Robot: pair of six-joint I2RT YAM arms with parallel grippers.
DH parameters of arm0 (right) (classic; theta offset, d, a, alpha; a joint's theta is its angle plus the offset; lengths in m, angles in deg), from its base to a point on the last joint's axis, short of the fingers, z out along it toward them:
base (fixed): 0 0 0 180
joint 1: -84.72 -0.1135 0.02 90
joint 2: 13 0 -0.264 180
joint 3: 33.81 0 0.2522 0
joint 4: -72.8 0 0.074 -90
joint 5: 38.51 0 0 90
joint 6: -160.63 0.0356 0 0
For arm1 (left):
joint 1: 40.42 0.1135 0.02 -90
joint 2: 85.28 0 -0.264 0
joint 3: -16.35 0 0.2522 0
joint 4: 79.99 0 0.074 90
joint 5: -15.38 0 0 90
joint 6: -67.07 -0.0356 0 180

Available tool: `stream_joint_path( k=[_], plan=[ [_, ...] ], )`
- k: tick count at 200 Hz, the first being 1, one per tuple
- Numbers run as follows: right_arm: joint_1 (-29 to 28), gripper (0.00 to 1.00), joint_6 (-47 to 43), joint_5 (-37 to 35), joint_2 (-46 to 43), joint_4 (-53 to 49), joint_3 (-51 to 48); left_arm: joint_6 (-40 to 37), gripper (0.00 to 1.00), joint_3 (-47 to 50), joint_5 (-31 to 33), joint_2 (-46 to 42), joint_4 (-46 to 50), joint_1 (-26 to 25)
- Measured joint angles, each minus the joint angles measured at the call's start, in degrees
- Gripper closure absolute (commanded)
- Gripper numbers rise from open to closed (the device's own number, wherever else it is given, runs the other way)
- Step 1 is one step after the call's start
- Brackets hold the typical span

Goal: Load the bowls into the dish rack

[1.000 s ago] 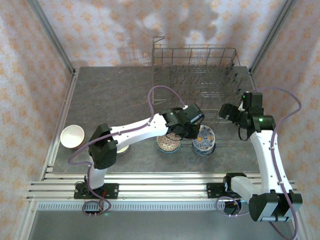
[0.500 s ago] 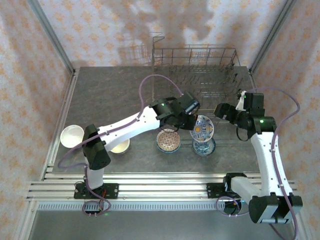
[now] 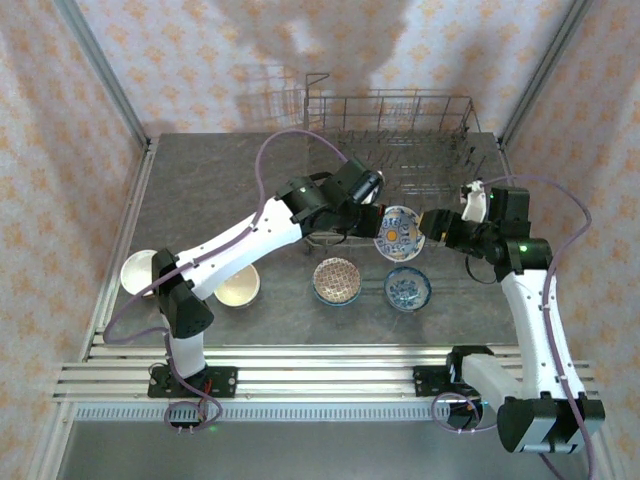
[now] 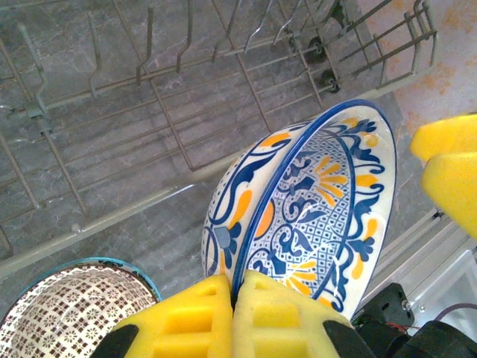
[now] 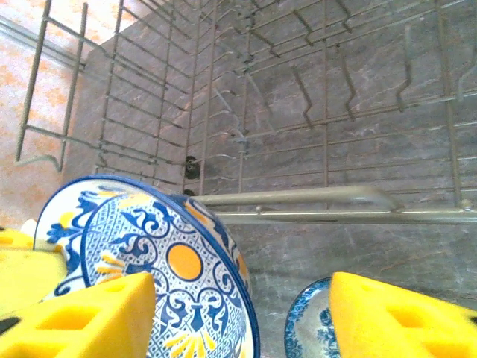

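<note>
My left gripper (image 4: 232,298) is shut on the rim of a blue-white bowl with an orange centre (image 3: 397,232), holding it tilted on edge above the table, just in front of the dish rack (image 3: 390,150). In the right wrist view this bowl (image 5: 171,261) is on the left. My right gripper (image 5: 238,317) is open, with one finger before the bowl's inside and the other well clear of it. On the table lie a brown patterned bowl (image 3: 337,281), a blue-white bowl (image 3: 408,288) and two cream bowls (image 3: 238,287) (image 3: 143,272).
The grey wire rack (image 4: 186,112) stands at the back of the stone table, its near rail (image 5: 298,198) just beyond the held bowl. Patterned walls close in three sides. The left arm (image 3: 250,240) stretches diagonally across the table's middle.
The left gripper has lifted the blue-white bowl off the other blue bowl and carried it toward the rack. The right gripper has come in to the bowl and its jaws have narrowed.
</note>
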Motion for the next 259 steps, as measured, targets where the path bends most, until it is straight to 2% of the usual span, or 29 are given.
stream_joint_path(
  k=[61,93,114,140,160,174,196,219,259],
  plan=[
    [0.0,0.58,-1.0,2.8,1.1,1.6,-1.8,-1.9,1.00,-4.1,-0.7,0.0,2.0,0.5],
    [-0.1,0.74,-1.2,4.8,1.7,2.6,-2.3,-2.3,1.00,-4.9,-0.7,0.0,2.1,0.5],
    [-0.4,0.76,-1.0,5.4,1.7,3.0,-2.3,-2.6,1.00,-4.9,-0.8,0.2,2.1,0.5],
    [-0.4,0.83,-0.9,5.9,1.7,3.0,-2.3,-2.8,1.00,-4.9,-0.9,0.3,2.3,0.5],
    [-0.4,0.91,-0.7,6.4,1.7,3.2,-2.3,-2.8,1.00,-4.9,-0.8,0.5,2.3,0.5],
    [-0.4,1.00,-0.9,6.5,1.7,3.2,-2.3,-2.9,1.00,-5.4,-0.6,0.7,2.4,0.7],
    [-0.5,1.00,-0.1,6.4,1.6,3.4,-2.0,-3.0,1.00,-7.1,-0.4,1.6,2.9,1.3],
    [-0.5,1.00,0.8,5.7,1.6,3.4,-1.2,-2.9,0.86,-8.5,-0.3,2.3,3.1,1.4],
    [-0.5,1.00,4.9,2.0,1.6,4.0,0.2,-2.6,0.43,-11.6,-0.3,2.6,2.7,2.5]
  ],
)
